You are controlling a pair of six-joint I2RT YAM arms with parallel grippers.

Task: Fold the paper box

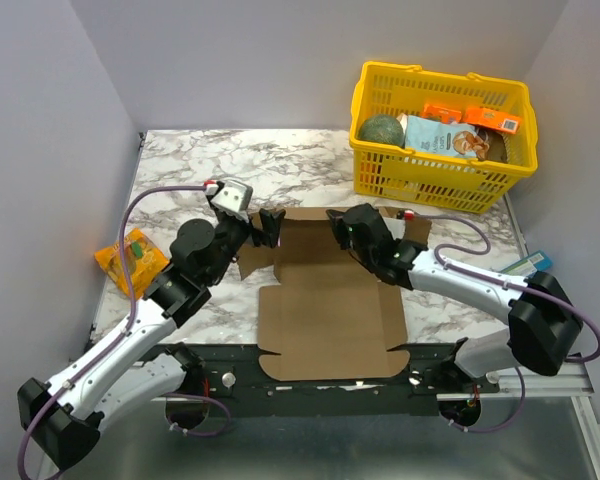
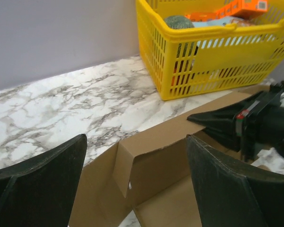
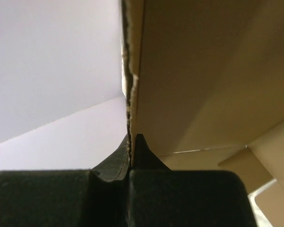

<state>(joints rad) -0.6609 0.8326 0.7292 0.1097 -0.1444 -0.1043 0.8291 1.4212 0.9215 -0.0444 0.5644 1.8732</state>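
The paper box (image 1: 325, 305) is a brown die-cut cardboard sheet lying on the marble table, its far panel raised upright. My right gripper (image 1: 336, 222) is shut on the top edge of that raised panel (image 3: 132, 71); the cardboard sits clamped between its fingertips (image 3: 138, 144). My left gripper (image 1: 270, 228) is open at the panel's left end, jaws wide apart on either side of the folded side flap (image 2: 125, 161). In the left wrist view the raised panel (image 2: 165, 151) stands ahead, with the right gripper (image 2: 217, 124) on its edge.
A yellow plastic basket (image 1: 375, 170) with groceries stands at the back right, close behind the box; it also shows in the left wrist view (image 2: 208, 56). An orange snack packet (image 1: 130, 258) lies at the left table edge. Grey walls surround the table.
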